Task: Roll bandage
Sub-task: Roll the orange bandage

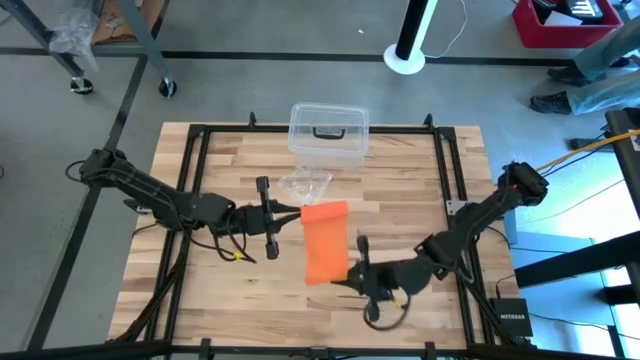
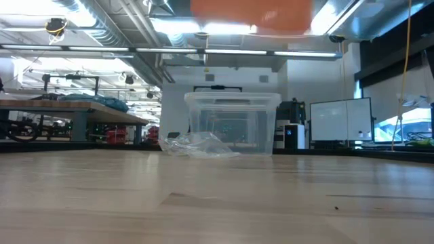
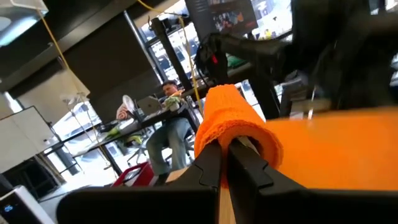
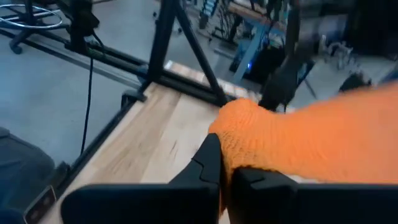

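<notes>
Between our two pincers hangs the bandage (image 1: 325,243), and that tells us most of where we stand. We have the left pincer (image 1: 296,213) clenched on the end of the orange strip nearer the clear box (image 1: 328,131); its wrist view shows the fabric wound into a roll at the closed fingers (image 3: 210,167). We have the right pincer (image 1: 352,272) clenched on the opposite end, where the cloth humps over the fingers (image 4: 208,163). From above, the rest of the bandage reads as a flat, open band stretched between the two grips, near the middle of the surface (image 1: 220,160). The low view shows only an orange edge at the very top, well above the wood, so we judge the strip is held up in the air rather than lying down.

As for progress, we judge that the pickup and part of the rolling are done. We see a rolled cylinder formed at the left grip, with the rest hanging unrolled toward the right grip. The rest of the winding is left. A crumpled clear plastic piece (image 1: 306,184) lies just beside the box, apart from the bandage.
</notes>
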